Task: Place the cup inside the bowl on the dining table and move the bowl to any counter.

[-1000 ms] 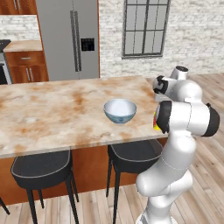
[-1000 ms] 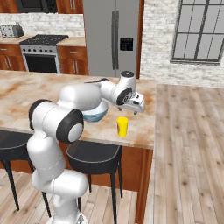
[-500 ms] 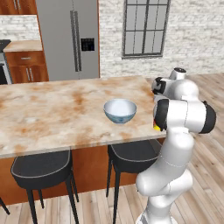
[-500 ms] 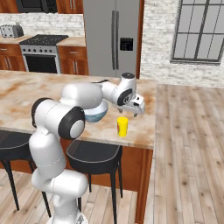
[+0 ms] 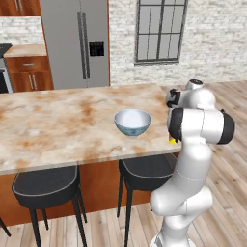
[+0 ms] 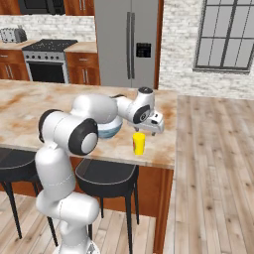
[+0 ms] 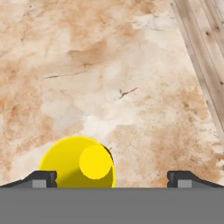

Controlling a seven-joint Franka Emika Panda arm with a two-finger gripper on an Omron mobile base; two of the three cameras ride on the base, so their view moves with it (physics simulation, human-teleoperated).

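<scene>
Long marble desk (image 6: 59, 99) under the hand, beige with rust veins, reaching far to the side away from the wooden floor (image 6: 213, 163). Black round stools (image 5: 46, 185) tucked below its near edge, under and behind the arm.

Pale blue-grey bowl (image 5: 132, 122) with white inside, standing upright on the desk, near the hand, on the side toward the middle of the desk; partly covered by the forearm in the right base view (image 6: 110, 130).

Hand (image 6: 155, 124) hovering over the corner region of the desk, close to the edge beside the floor, fingers pointing down. Opened wide, nothing between the fingers; both dark tips (image 7: 41, 178) seen far apart in the hand view.

Small yellow cup (image 6: 139, 143) standing upright on the desk, just below the hand and a little toward the near edge, not touched. In the hand view, seen from above (image 7: 78, 162), lying close to one finger tip rather than centred between the two. Well apart from the bowl, not inside it.
</scene>
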